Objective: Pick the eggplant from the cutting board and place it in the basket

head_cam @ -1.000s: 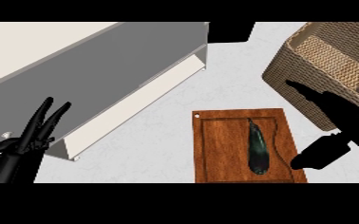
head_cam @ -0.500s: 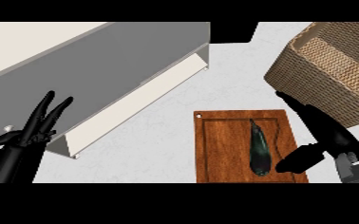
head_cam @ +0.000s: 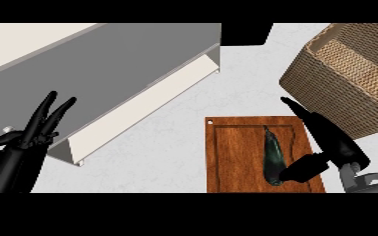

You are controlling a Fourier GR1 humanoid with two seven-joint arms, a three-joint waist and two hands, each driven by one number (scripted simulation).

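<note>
A dark green eggplant (head_cam: 274, 155) lies lengthwise on the wooden cutting board (head_cam: 236, 155) at the lower right of the head view. My right hand (head_cam: 332, 145) hovers over the board's right edge, open: its fingers stretch up toward the basket and its thumb (head_cam: 303, 169) reaches to the eggplant's lower end. Whether the thumb touches the eggplant I cannot tell. The woven basket (head_cam: 336, 75) stands at the upper right, just beyond the board. My left hand (head_cam: 33, 132) rests open at the left edge, fingers up.
A large grey and cream shelf-like block (head_cam: 111, 80) runs diagonally across the left half of the counter. A dark object (head_cam: 246, 32) sits at the top, between the block and the basket. White counter (head_cam: 177, 130) lies between the block and the board.
My right hand has moved left and down over the board, its thumb coming in beside the eggplant's lower end. The left hand has shifted slightly upward. The eggplant has not moved.
</note>
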